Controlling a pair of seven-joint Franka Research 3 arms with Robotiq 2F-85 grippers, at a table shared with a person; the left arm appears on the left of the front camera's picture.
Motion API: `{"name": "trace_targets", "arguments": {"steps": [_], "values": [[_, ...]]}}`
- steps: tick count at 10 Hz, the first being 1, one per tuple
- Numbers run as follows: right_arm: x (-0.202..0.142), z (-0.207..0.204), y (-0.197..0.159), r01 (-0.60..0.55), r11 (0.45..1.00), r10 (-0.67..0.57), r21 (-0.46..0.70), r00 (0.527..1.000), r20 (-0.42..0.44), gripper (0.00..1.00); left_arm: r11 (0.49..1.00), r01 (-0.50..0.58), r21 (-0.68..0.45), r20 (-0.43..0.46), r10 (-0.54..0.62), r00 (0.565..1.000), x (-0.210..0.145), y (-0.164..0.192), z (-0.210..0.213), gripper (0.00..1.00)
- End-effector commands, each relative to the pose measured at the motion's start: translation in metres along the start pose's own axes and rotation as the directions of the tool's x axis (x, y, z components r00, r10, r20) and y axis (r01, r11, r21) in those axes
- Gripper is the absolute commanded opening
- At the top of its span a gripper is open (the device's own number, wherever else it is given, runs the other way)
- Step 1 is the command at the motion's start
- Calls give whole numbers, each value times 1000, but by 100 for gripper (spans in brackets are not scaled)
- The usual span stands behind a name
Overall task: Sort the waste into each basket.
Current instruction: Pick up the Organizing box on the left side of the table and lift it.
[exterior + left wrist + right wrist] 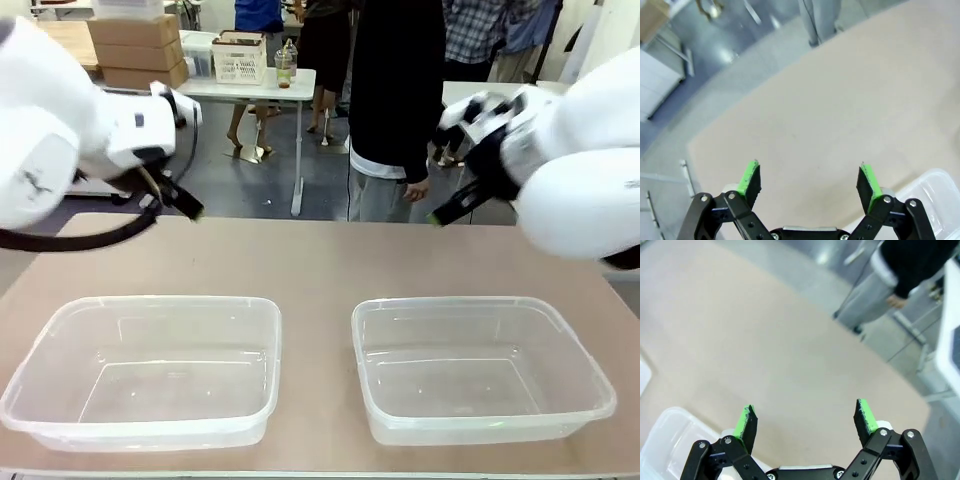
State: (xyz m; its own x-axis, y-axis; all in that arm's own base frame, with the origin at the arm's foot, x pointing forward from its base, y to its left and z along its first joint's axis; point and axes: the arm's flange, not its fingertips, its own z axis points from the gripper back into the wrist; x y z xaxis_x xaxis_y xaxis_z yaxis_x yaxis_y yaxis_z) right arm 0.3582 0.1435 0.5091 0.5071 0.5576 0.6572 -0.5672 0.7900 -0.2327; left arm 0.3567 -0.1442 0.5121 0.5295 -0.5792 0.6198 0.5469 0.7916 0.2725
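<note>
While lower-frame tubs (150,300) are lying empty, left gripper (810,181) and right gripper (806,420) are hovering open-jawed, best awaiting waste.

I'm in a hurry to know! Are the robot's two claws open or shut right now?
Left gripper: open, holding nothing.
Right gripper: open, holding nothing.

Lab-type workspace — cardboard boxes (135,45), white table (255,88) w/ crate (240,58), ppl (395,90) standing round.
</note>
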Motion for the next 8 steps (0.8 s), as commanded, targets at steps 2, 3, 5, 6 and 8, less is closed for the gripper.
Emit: {"name": "trace_targets", "arguments": {"steps": [2,3,5,6,8], "values": [[0,0,0,0,1000,0,0,1000,0,100,1000,0,0,0,0,1000,0,0,0,100],[5,38,-9,7,998,-5,-69,1000,31,100,999,28,28,40,-29,999,7,-2,37,100],[1,67,-35,435,874,-445,217,896,-6,100,970,-66,-233,76,86,993,-6,21,60,100],[-7,98,-56,721,635,-706,277,687,-171,100,872,-248,-422,14,280,960,-21,46,83,100],[-31,120,-101,821,193,-887,538,381,-263,100,467,-765,-444,-300,726,618,-39,81,97,100]]}}
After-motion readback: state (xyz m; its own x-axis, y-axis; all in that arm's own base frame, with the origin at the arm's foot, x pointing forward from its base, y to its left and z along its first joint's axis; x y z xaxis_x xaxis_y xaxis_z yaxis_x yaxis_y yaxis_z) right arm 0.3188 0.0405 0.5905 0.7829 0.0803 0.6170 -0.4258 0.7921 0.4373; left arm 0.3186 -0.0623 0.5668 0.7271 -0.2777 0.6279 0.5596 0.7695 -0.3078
